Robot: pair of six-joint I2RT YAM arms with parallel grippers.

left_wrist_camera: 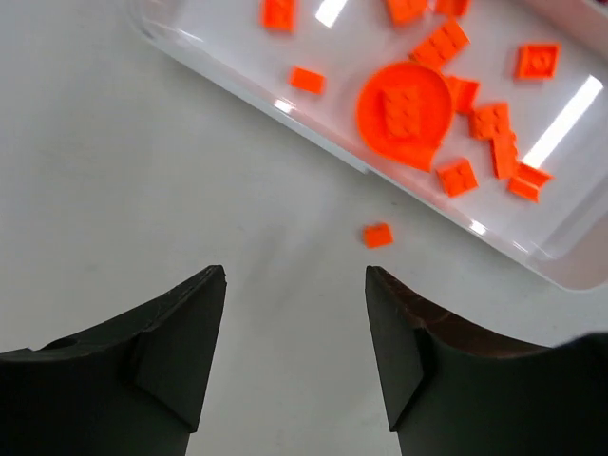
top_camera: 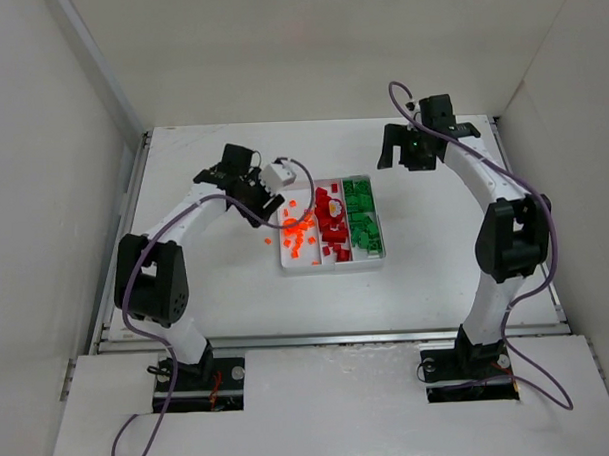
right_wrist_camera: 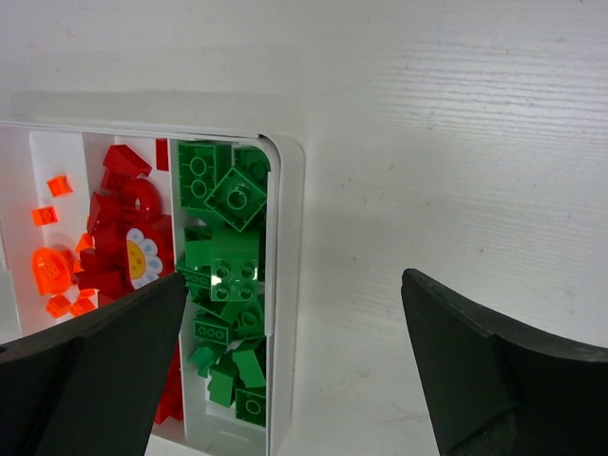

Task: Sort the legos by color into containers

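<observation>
- Green legos and red legos are gathered in separate containers of the tray; orange legos are held in the left one.
- At least one stray orange piece is left on the bench, just beside the tray wall.
- The left claw is spread and empty near it; the right claw is spread wide, empty.

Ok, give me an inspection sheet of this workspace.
Surface: white table, one orange brick loose beside the tray.
Job's things: tray holds orange bricks, red bricks and green bricks, each colour in its own compartment.
Clutter: nothing seen.
Grippers: left pincer open, empty, over bare table; right pincer open, empty.
Cables: purple cable along each arm.
Surroundings: white walls around the table.
</observation>
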